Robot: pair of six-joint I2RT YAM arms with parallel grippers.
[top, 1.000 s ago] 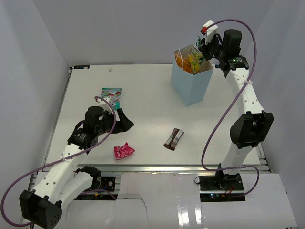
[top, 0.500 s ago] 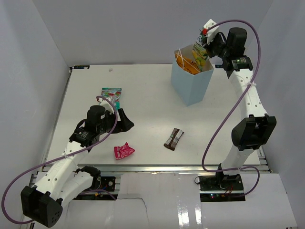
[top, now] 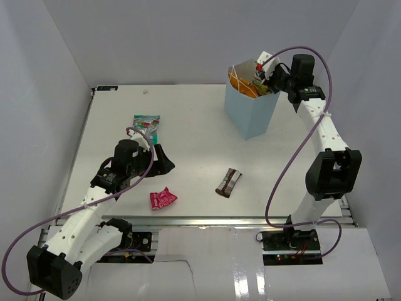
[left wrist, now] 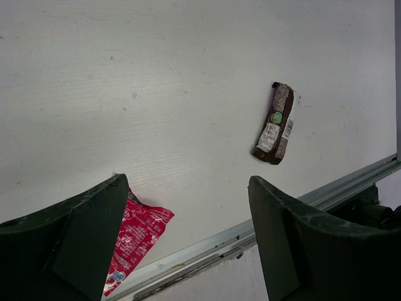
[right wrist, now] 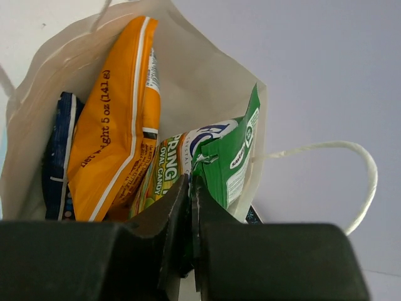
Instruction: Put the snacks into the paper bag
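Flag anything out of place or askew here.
Nothing spilled or torn. The yellow-green packet leans tilted in the paper bag, pinched by the right end effector. The pink packet, dark brown bar and teal-green-red pouch lie loose on the table.

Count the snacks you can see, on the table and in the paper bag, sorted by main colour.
orange chip bag: 1
blue pack: 1
yellow-green packet: 1
teal pouch: 1
pink packet: 1
dark brown bar: 1
Total: 6
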